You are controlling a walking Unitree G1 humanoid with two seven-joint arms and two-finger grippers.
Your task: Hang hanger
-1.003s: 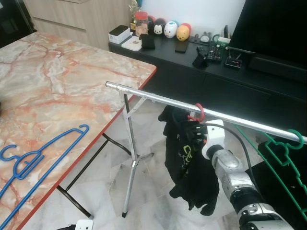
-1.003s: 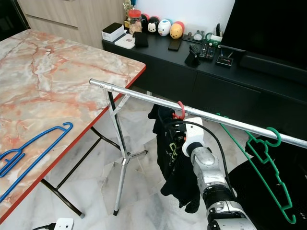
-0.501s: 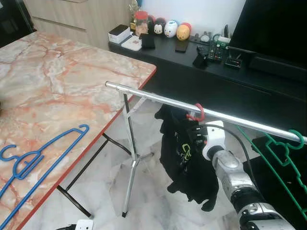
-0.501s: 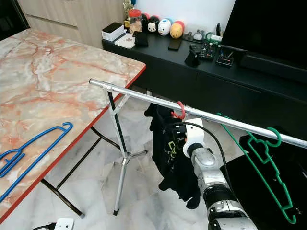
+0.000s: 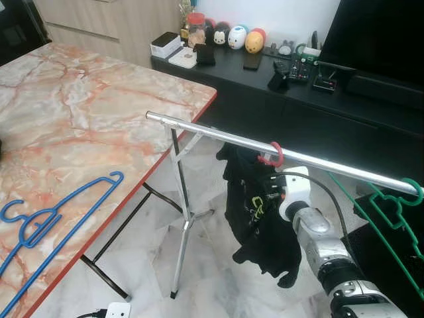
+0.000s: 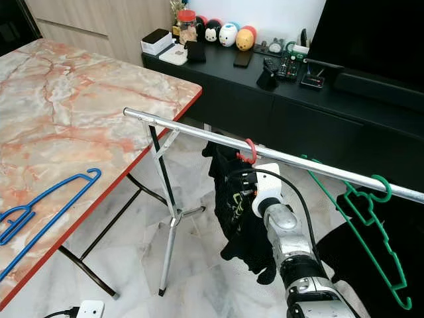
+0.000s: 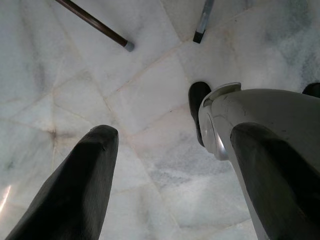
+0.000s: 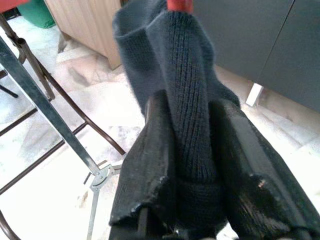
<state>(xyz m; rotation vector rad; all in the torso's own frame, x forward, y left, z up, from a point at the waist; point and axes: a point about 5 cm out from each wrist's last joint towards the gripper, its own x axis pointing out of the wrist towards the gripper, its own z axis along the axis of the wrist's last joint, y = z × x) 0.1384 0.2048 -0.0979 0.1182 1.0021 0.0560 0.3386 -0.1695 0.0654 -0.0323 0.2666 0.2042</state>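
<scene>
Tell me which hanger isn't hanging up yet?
The blue hanger. It lies flat on the marble table, while the red hanger, carrying the dark garment, and the green hanger are both hooked over the metal rail.

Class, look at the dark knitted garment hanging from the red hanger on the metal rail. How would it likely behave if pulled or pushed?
The dark garment probably is floppy: it droops in loose folds below the red hanger. The right hand pinches a ribbed fold, so the knit likely squashes easily. Pushed, it would probably swing, since only the hook rests on the rail.
</scene>
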